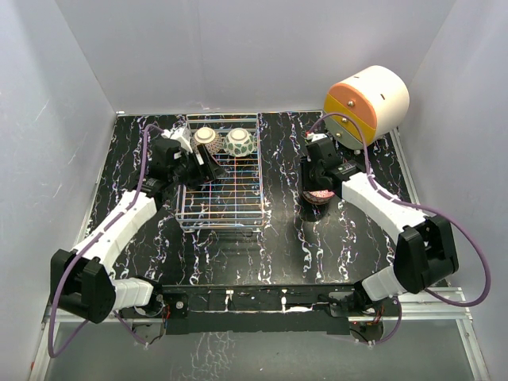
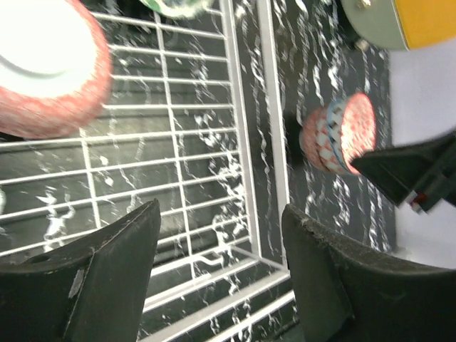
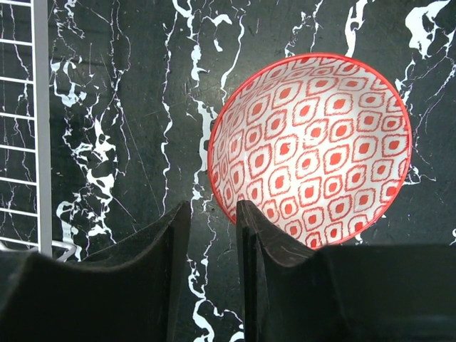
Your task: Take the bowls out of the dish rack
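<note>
The dish rack (image 1: 222, 208) stands left of centre, and its wires (image 2: 246, 142) fill the left wrist view. Two bowls lie upside down at its far end: a speckled one (image 1: 206, 138) (image 2: 43, 71) and a green one (image 1: 239, 143) (image 2: 178, 6). My left gripper (image 1: 208, 168) (image 2: 221, 214) hangs open over the rack floor, short of the speckled bowl, with nothing between its fingers. A red-and-white patterned bowl (image 3: 313, 142) (image 1: 321, 197) (image 2: 335, 135) sits upright on the table right of the rack. My right gripper (image 3: 211, 214) (image 1: 320, 186) is open at its left rim, with only table in the gap.
A large white-and-orange cylindrical drawer unit (image 1: 367, 99) lies at the back right, close behind the right arm. The rack's right edge (image 3: 39, 121) stands a short way left of the patterned bowl. White walls close in the black marbled table (image 1: 278, 238).
</note>
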`<state>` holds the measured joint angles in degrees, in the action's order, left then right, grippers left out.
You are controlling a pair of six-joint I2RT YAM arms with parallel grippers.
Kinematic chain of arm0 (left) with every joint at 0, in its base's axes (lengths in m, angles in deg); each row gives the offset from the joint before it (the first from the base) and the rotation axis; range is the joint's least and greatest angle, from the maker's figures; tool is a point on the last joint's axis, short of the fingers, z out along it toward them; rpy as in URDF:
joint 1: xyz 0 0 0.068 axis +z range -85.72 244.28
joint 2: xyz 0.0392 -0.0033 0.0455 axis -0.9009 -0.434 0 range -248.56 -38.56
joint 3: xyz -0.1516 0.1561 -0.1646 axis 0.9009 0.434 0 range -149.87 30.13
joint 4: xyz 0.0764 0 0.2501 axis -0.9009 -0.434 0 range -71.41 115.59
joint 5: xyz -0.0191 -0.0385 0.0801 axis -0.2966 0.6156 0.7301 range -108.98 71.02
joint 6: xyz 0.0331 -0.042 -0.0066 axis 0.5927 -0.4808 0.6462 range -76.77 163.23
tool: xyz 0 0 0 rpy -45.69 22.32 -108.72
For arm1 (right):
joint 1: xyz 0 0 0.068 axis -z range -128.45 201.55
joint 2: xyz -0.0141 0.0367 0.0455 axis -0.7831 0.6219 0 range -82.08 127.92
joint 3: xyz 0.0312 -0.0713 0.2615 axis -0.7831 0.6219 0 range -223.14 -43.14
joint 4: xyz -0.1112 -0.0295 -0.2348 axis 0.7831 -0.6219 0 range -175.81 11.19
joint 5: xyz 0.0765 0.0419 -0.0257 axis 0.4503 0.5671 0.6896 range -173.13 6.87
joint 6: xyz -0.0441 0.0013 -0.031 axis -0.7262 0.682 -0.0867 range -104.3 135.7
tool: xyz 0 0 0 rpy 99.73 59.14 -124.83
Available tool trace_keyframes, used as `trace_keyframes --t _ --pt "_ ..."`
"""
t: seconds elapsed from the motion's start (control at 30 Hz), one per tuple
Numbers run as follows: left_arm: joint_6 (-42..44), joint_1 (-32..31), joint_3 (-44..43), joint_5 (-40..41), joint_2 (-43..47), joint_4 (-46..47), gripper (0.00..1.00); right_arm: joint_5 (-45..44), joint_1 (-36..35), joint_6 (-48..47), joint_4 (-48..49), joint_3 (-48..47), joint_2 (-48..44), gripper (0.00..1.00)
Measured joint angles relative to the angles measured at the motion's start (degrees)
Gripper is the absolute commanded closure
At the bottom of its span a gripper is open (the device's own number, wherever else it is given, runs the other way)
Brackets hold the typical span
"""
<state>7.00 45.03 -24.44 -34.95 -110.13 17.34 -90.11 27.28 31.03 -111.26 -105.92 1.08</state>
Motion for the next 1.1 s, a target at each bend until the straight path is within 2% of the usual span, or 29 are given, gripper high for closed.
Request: trace_keyframes --t 0.1,0.27,0.33,0.5,0.63,0.73,1.1 --pt "1.8 0.0 -3.2 6.5 -1.4 -2.3 0.17 -0.3 0.0 0.3 0.1 0.0 -0.8 0.65" --pt "3.7 0.0 -5.7 13.5 -5.1 -2.5 0.06 -0.9 0.0 1.3 2.8 1.7 -6.3 0.52" --pt "4.3 0.0 -7.0 15.7 -8.0 -2.5 0.03 -1.4 0.0 1.7 4.7 3.5 -9.7 0.38" --pt "7.1 0.0 -10.3 19.8 -15.6 -2.2 0.03 -3.1 0.0 3.3 10.8 10.3 -17.8 0.23" --pt "10.0 0.0 -11.0 22.0 -18.5 -0.3 0.03 -4.0 0.0 4.2 16.1 17.9 -26.3 0.22" --pt "12.0 0.0 -11.0 23.6 -18.5 3.4 0.03 -4.8 0.0 4.3 17.8 19.6 -30.2 0.22" --pt "17.6 0.0 -13.3 28.2 -23.6 8.0 0.03 -6.4 0.0 4.2 19.9 21.0 -32.3 0.23"
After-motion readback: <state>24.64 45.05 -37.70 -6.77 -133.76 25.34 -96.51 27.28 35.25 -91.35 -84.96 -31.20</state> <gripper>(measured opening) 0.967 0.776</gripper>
